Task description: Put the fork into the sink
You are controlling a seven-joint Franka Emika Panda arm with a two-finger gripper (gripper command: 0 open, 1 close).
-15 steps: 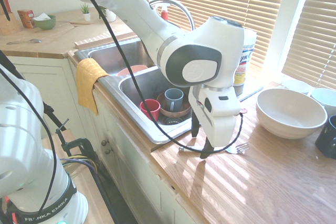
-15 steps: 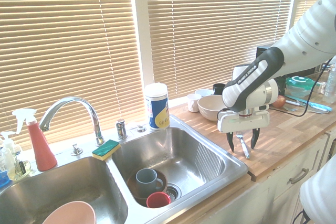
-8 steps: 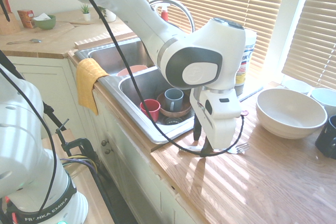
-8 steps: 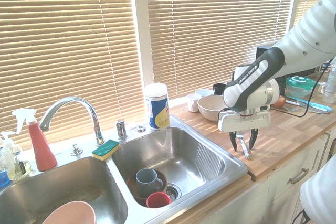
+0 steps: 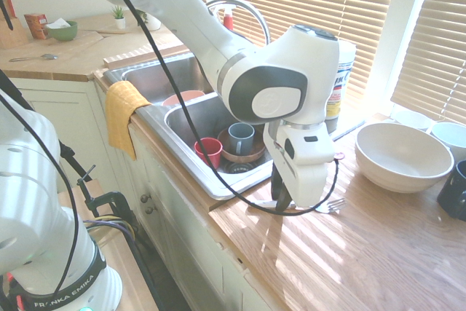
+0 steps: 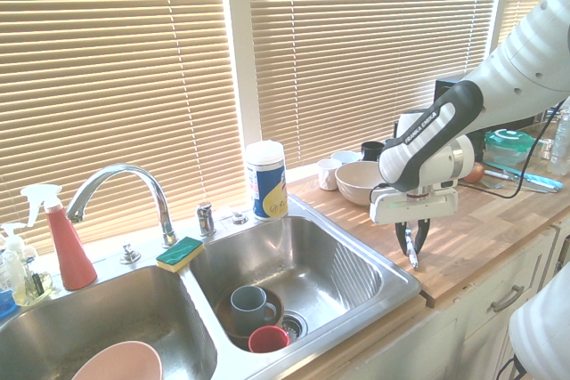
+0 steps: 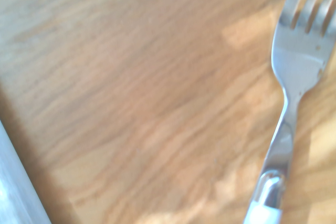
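Closing in on the fork (image 5: 329,205), lying flat on the wooden counter (image 5: 378,253) right of centre in the first exterior view, tines pointing toward the white bowl (image 5: 403,156) at the right edge. Narrowing since 1 second ago: fingers spread wide either side of the handle then, drawn nearly together now, the gripper (image 6: 411,244) looking clenched on the fork's handle in the second exterior view. Still resting on the wood, though; no lift showing yet, and contact itself not clear enough to confirm beyond the narrowed gap.

Showing in the wrist view: silver tines (image 7: 307,3) at the upper right, the neck running down to the white handle at the bottom edge, wood grain filling the rest, a pale strip at lower left probably being the sink rim.

Waiting just left of the gripper in the second exterior view: the sink (image 6: 374,266), its near basin holding 2 cups, 1 grey-blue (image 6: 250,305) and 1 red (image 6: 268,339).

Meaning, probably, grasp just completing; lifting, carrying left over the rim and releasing above the basin remaining to do.
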